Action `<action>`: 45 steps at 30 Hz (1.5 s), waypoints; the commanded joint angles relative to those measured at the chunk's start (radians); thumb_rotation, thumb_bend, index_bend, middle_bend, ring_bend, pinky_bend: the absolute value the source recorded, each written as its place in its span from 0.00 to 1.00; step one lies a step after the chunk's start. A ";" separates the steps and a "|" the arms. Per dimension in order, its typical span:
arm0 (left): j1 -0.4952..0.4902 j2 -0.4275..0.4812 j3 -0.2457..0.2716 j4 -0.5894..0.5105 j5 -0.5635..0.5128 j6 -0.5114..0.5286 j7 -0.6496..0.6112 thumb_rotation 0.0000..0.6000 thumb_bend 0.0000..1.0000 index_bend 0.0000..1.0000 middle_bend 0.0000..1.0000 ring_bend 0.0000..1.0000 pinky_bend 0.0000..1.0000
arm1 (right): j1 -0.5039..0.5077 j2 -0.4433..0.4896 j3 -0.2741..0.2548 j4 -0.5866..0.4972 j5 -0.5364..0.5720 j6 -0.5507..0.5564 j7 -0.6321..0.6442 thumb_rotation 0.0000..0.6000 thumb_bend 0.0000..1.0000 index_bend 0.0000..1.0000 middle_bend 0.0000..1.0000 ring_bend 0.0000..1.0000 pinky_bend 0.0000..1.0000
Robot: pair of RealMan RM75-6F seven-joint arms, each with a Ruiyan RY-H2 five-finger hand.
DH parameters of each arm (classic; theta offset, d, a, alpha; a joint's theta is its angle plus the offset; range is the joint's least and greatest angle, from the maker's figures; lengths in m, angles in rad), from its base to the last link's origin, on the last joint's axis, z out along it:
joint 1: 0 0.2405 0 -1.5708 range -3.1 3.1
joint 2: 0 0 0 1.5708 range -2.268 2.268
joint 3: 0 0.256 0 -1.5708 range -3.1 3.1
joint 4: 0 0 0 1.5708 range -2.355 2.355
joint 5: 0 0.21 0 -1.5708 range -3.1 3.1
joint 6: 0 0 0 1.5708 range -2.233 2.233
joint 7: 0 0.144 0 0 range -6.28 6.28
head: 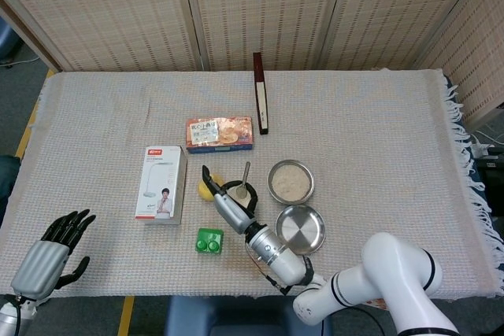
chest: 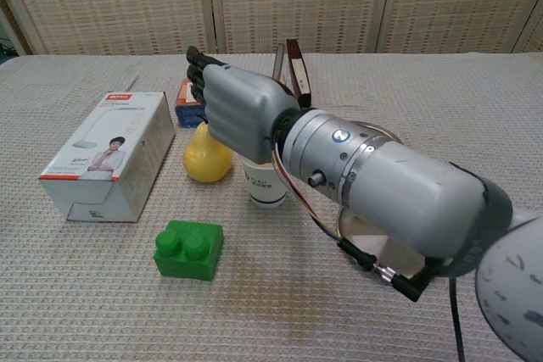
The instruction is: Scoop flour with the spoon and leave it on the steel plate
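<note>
Right hand (chest: 233, 108) hovers on its side, thumb and finger holding the spoon (spoon (head: 245, 179) is tipped over the cup (chest: 267, 186)); flour scooped.

Your right robot hand (chest: 233, 112) is raised, holding the spoon, over the bench's near-middle. Your left robot hand (head: 49, 251) hangs open off the near-left corner.

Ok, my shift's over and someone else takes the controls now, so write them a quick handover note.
Left hand: open, idle at the near left corner.
Right hand: holding the spoon, over the cup.
Spoon: in the right hand, tipped over the cup.
Flour bowl: just behind the plate.
Done: flour scooped and brought to the cup, the plate shows no flour.
Left: finish tipping the flour into the cup, leave the spoon on the plate.
</note>
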 commanded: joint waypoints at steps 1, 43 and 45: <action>0.001 0.000 0.001 0.000 0.001 0.001 0.000 1.00 0.42 0.00 0.00 0.00 0.11 | 0.005 -0.004 -0.014 0.004 -0.025 0.013 -0.040 1.00 0.44 0.76 0.07 0.00 0.00; 0.005 -0.010 0.006 -0.014 0.014 -0.002 0.042 1.00 0.42 0.00 0.00 0.00 0.12 | -0.622 0.246 -0.121 -0.130 -0.336 0.027 1.189 1.00 0.44 0.68 0.07 0.00 0.00; 0.005 -0.009 0.007 -0.013 0.015 0.000 0.037 1.00 0.42 0.00 0.00 0.00 0.12 | -0.635 0.228 -0.121 -0.104 -0.346 0.018 1.180 1.00 0.44 0.66 0.07 0.00 0.00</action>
